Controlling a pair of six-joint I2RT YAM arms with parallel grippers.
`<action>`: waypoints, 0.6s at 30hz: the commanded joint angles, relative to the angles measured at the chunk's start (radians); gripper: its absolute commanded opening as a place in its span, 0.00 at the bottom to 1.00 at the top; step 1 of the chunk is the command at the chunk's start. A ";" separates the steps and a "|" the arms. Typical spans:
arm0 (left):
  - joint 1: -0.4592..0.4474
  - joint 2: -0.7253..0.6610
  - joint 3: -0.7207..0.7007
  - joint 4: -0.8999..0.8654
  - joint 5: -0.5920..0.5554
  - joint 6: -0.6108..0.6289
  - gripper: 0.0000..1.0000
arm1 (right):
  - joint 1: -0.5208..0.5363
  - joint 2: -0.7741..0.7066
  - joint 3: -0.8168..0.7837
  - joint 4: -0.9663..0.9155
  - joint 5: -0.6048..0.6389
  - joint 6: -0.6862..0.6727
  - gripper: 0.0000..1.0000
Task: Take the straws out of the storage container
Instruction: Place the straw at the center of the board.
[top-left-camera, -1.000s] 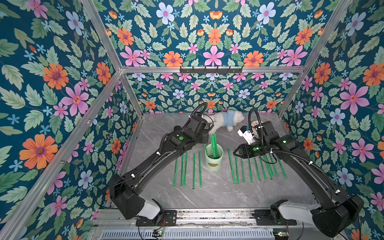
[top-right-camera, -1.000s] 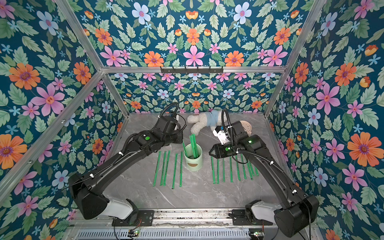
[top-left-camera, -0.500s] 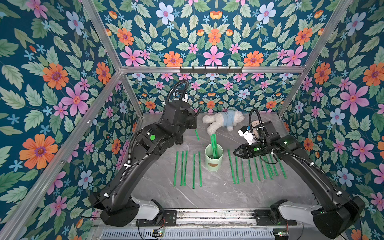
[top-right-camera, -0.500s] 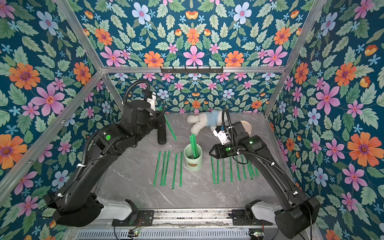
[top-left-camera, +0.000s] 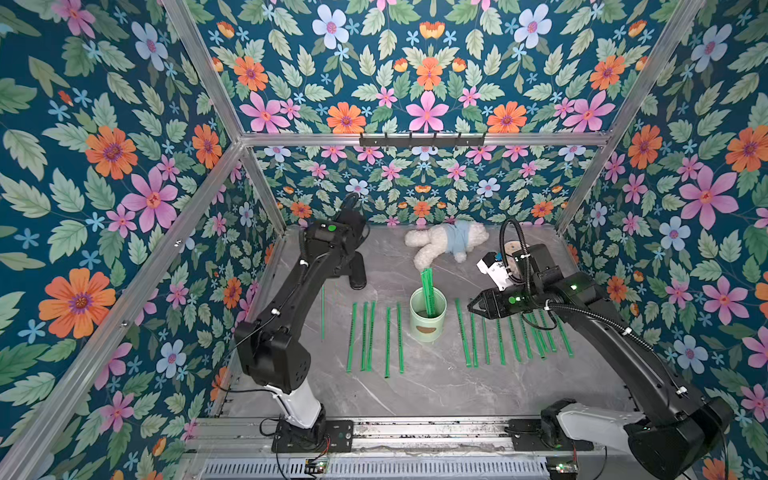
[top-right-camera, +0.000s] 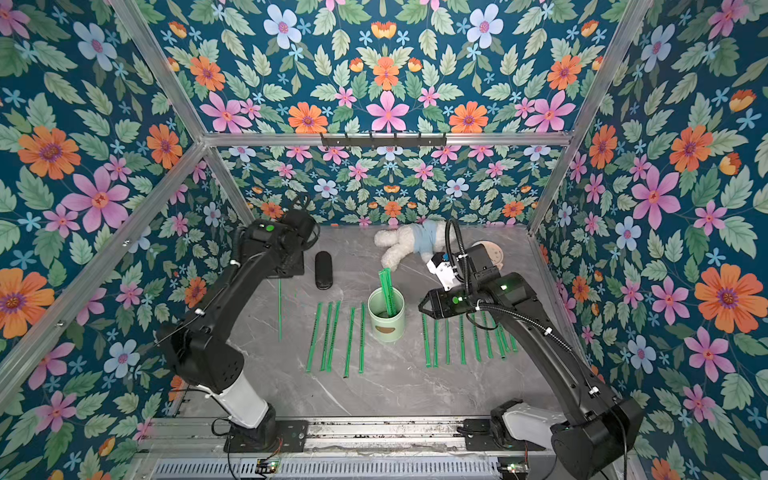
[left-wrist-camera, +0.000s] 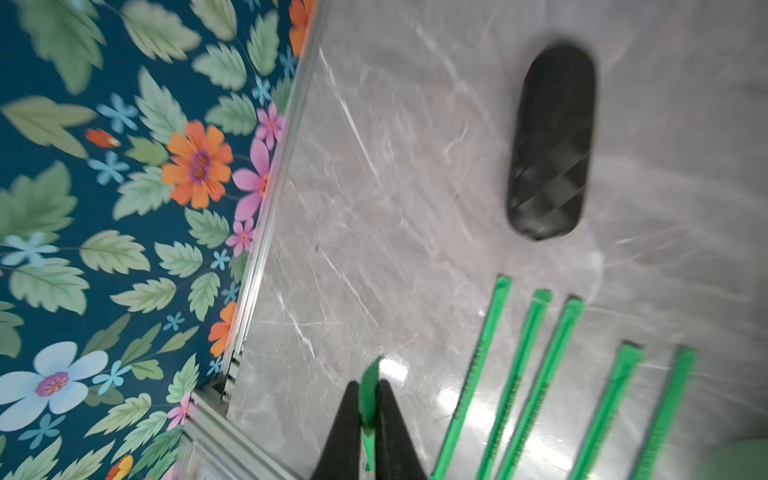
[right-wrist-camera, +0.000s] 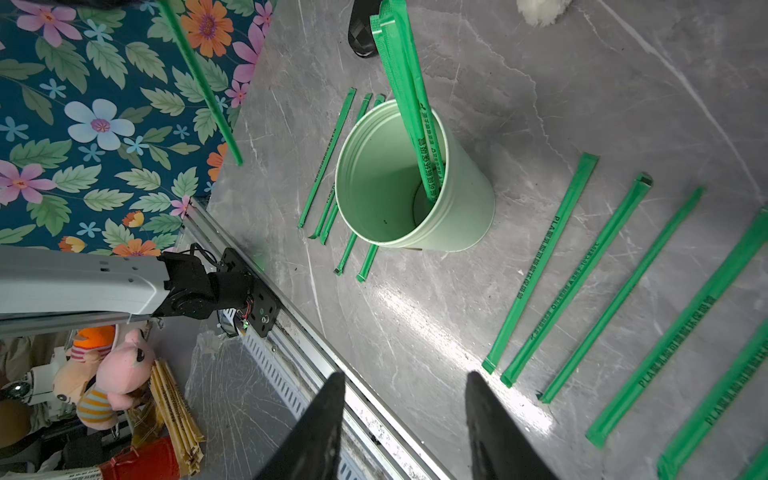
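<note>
The storage container (top-left-camera: 424, 328) (top-right-camera: 384, 328) (right-wrist-camera: 461, 208) is a pale mint cup standing mid-table. A few green straws (top-left-camera: 428, 291) (top-right-camera: 387, 291) (right-wrist-camera: 409, 91) lean inside it. Several more straws lie in rows to its left (top-left-camera: 370, 336) and right (top-left-camera: 498, 336). My left gripper (left-wrist-camera: 370, 392) is shut on one straw (left-wrist-camera: 371, 380) that hangs over the table's left side (top-left-camera: 323, 311) (top-right-camera: 279, 307) (right-wrist-camera: 199, 83). To the right of the cup, my right gripper (top-left-camera: 471, 307) (top-right-camera: 422, 309) (right-wrist-camera: 405, 386) is open and holds nothing.
A black oval object (top-left-camera: 357, 272) (top-right-camera: 323, 270) (left-wrist-camera: 550, 145) lies behind the left row of straws. At the back lies a white plush toy (top-left-camera: 446, 245). A round beige clock (top-right-camera: 492, 253) is partly hidden behind the right arm. The left wall (left-wrist-camera: 266, 232) is close to the held straw.
The left arm moved away from the cup with one straw and swung left and toward the front. The right arm has not moved.
</note>
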 joint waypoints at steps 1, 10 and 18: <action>0.021 0.029 -0.134 0.086 0.114 -0.008 0.12 | 0.001 0.000 -0.002 0.016 -0.008 -0.002 0.49; 0.025 0.205 -0.218 0.199 0.172 0.014 0.11 | 0.001 0.006 -0.007 0.019 -0.003 -0.005 0.49; 0.024 0.267 -0.200 0.212 0.155 0.036 0.12 | 0.000 0.014 -0.012 0.021 -0.003 -0.004 0.49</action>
